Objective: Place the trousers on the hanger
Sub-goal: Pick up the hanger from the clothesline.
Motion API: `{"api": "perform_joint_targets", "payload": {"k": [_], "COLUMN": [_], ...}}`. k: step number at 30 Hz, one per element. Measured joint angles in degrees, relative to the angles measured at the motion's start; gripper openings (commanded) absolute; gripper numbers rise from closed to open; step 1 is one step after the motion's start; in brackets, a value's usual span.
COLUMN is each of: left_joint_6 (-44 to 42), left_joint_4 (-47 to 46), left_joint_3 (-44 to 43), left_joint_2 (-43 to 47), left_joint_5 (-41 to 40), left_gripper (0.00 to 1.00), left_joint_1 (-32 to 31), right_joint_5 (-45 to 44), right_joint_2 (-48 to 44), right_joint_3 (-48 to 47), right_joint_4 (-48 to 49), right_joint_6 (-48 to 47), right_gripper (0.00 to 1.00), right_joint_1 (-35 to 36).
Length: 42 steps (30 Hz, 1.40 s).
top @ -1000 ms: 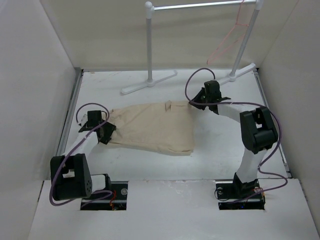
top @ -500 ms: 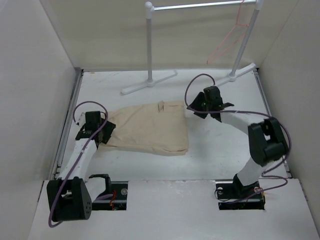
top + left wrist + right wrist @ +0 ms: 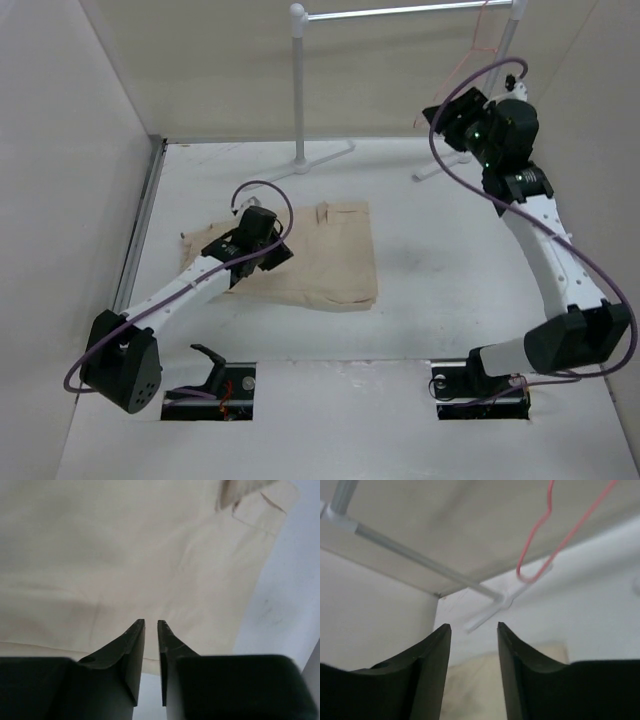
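The trousers (image 3: 325, 255) lie folded and flat on the white table (image 3: 450, 270), left of centre. The left gripper (image 3: 151, 623) is over their left part, its fingers drawn almost together with only a sliver between them and no cloth caught there. The table is closed in by plain pale walls on the left, right and far sides, and a white pipe rack (image 3: 298, 90) stands along the far edge with the hanger (image 3: 529, 580) hanging from its rail at the far right. The right gripper (image 3: 472, 626) is raised near the hanger, its fingers parted with nothing between them.
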<state>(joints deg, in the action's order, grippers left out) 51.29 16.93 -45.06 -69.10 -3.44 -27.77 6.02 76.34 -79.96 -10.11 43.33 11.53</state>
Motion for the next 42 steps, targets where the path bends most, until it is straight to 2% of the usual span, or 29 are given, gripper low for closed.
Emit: {"api": "perform_joint_targets", "payload": {"k": [1, 2, 5, 10, 13, 17, 19, 22, 26, 35, 42], "left_joint_6": [-0.52, -1.07, -2.27, -2.93, -3.08, -3.23, -3.23, -3.23, -3.23, -3.23, -3.39], "left_joint_4": [-0.48, -0.96, -2.23, -3.10, -3.54, -3.87, -3.91, -3.91, -3.91, -3.85, -3.34], "left_joint_3": [-0.44, -0.76, -0.96, -0.59, -0.09, 0.20, 0.20, 0.20, 0.20, 0.09, -3.52], "left_joint_2": [-0.50, -0.74, -0.79, -0.79, -0.79, -0.96, -1.25, -1.68, -1.88, -2.10, -2.95], "left_joint_5": [0.00, 0.04, 0.37, 1.33, 1.97, 2.45, 2.56, 2.75, 2.78, 2.78, 3.06], "left_gripper": [0.22, 0.24, 0.29, 0.31, 0.31, 0.31, 0.31, 0.31, 0.33, 0.40, 0.49], "left_joint_1": [-1.40, -2.58, -4.76, -4.96, -4.42, -4.04, -4.00, -4.00, -3.96, -3.13, -2.86], "right_joint_5": [0.00, 0.04, 0.46, 1.57, 2.80, 5.88, 7.30, 8.92, 10.12, 11.65, 14.08], "right_joint_2": [2.58, 4.87, 11.82, 21.77, 26.25, 29.81, 30.93, 31.91, 32.09, 30.47, 21.66], "right_joint_3": [-3.58, -6.45, -14.45, -23.19, -26.18, -28.28, -29.31, -30.49, -30.84, -30.80, -26.64], "right_joint_4": [-0.02, -0.20, -1.64, -4.66, -6.05, -6.12, -5.90, -5.53, -4.81, -4.42, -2.25], "right_joint_6": [-0.57, -1.07, -2.23, -3.13, -3.41, -3.50, -3.52, -3.61, -2.97, -2.89, -3.34], "right_gripper": [0.67, 0.70, 0.75, 0.67, 0.58, 0.57, 0.50, 0.29, 0.17, 0.14, 0.14], "right_joint_1": [-1.62, -2.86, -5.79, -8.22, -8.50, -8.50, -8.50, -8.50, -8.46, -8.46, -8.44]}}
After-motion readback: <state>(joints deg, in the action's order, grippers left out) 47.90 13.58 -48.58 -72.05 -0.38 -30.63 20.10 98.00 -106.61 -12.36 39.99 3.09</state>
